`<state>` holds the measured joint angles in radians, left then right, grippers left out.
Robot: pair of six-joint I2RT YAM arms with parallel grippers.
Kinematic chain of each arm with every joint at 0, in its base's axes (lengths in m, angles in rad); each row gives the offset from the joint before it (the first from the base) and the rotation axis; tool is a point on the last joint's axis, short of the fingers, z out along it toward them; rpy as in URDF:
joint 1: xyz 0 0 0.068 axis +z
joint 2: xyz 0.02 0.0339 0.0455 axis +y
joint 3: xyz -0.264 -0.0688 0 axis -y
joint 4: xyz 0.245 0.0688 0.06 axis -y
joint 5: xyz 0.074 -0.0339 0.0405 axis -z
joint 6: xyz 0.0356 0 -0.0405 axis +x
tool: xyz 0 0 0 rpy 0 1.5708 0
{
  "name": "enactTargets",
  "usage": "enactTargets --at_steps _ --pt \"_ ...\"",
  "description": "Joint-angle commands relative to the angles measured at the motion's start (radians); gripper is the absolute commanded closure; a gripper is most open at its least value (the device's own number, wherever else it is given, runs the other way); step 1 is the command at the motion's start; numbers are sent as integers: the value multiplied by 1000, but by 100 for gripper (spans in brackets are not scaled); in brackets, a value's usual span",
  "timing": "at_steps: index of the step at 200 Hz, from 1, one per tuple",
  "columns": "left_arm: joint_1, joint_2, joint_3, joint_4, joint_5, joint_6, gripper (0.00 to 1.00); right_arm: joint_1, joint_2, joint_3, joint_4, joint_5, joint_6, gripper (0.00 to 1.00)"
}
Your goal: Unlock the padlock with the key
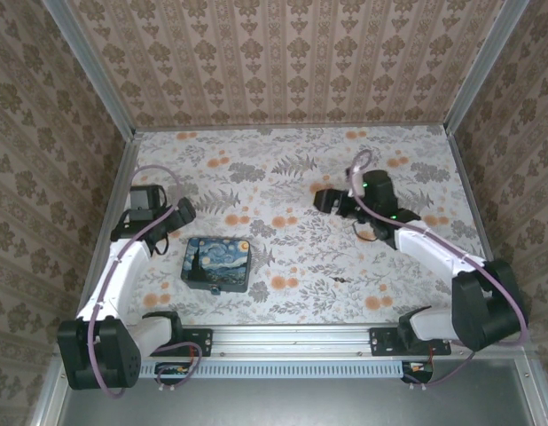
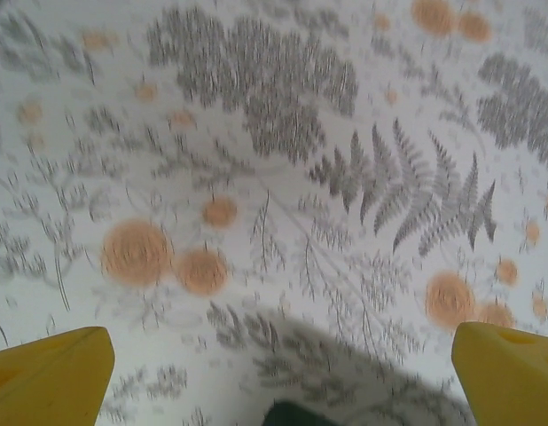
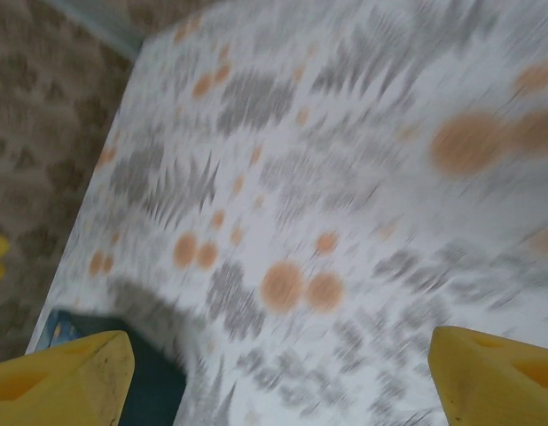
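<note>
We see both arms bent low over the table [image 1: 292, 160], left gripper [image 2: 283, 342] and right gripper [image 3: 281, 340] splayed wide, empty; the painted box [image 1: 217, 264] is blurred and cropped in the right wrist view.

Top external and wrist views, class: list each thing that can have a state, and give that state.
left tool, open, holding nothing.
right tool, open, holding nothing.
painted box, lid shut, lying flat on the table.
padlock, at the box's near edge; locked or unlocked is too small to tell.
</note>
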<state>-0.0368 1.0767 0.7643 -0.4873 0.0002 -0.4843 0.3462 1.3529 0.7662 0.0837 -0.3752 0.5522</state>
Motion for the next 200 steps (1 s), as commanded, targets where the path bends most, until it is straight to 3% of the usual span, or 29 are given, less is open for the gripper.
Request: enactTargets --at_steps 1,42,86,200 --pt "-16 -17 -23 -132 79 -66 0 100 68 10 -64 -48 88 15" --pt "-74 -68 -70 -154 112 -92 0 290 125 -17 -31 -68 152 24" --pt "-105 -133 -129 -171 124 -93 0 405 156 -15 19 -65 207 25" --pt "-206 -169 -203 -117 131 -154 0 518 344 117 127 -131 280 33"
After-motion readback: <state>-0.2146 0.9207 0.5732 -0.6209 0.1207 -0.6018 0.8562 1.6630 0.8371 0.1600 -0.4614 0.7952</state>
